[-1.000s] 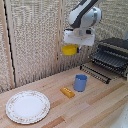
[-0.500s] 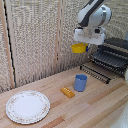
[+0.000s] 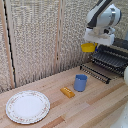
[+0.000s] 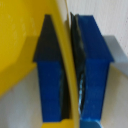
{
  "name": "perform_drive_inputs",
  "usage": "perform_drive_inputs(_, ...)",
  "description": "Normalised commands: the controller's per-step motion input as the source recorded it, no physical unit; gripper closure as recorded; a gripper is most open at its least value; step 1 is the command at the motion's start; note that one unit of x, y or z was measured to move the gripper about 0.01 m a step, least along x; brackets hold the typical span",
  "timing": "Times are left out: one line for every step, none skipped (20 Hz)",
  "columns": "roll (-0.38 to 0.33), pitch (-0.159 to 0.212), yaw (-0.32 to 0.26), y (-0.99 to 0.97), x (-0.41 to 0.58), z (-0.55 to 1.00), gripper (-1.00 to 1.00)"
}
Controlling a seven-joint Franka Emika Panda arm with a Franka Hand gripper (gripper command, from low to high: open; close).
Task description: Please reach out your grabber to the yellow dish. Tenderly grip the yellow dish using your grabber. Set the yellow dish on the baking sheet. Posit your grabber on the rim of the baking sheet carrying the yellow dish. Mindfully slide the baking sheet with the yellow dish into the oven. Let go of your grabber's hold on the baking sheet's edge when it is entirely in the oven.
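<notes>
Both pincer fingers clamp yellow dish rim, dish hanging below.

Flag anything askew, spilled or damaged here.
Nothing stands out. The gripper holds the yellow dish by its rim in the air near the baking sheet; cup, block and plate sit undisturbed.

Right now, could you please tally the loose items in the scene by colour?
Yellow: 2, the yellow dish held in the tool and the orange-yellow block
Blue: 1, the cup
White: 1, the patterned plate
Total: 4
</notes>
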Motion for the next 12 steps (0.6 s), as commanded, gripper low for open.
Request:
perform_drive_inputs(0.0,0.041,-0.168,-0.73,-0.029,0.26,1.0)
perform_drive_inputs(0.0,0.036,-0.169,-0.72,-0.046,0.23,1.0)
perform_drive_inputs(0.0,0.032,-0.17,-0.72,-0.069,0.21,1.0)
perform_drive_inputs(0.001,0.02,-0.17,-0.72,-0.091,0.15,1.0)
perform_drive_inputs(0.0,0.009,-0.179,-0.7,-0.103,0.09,1.0)
perform_drive_inputs(0.0,0.0,-0.201,-0.65,-0.114,0.03,1.0)
perform_drive_inputs(0.0,0.0,-0.21,-0.63,-0.114,0.0,1.0)
perform_drive_inputs(0.0,0.0,-0.206,-0.64,-0.106,0.0,1.0)
perform_drive_inputs(0.002,0.0,-0.187,-0.68,-0.077,0.0,1.0)
perform_drive_inputs(0.014,0.0,-0.17,-0.71,-0.066,0.0,1.0)
perform_drive_inputs(0.02,0.0,-0.148,-0.71,-0.046,0.0,1.0)
perform_drive_inputs(0.017,0.0,-0.115,-0.62,-0.017,0.0,1.0)
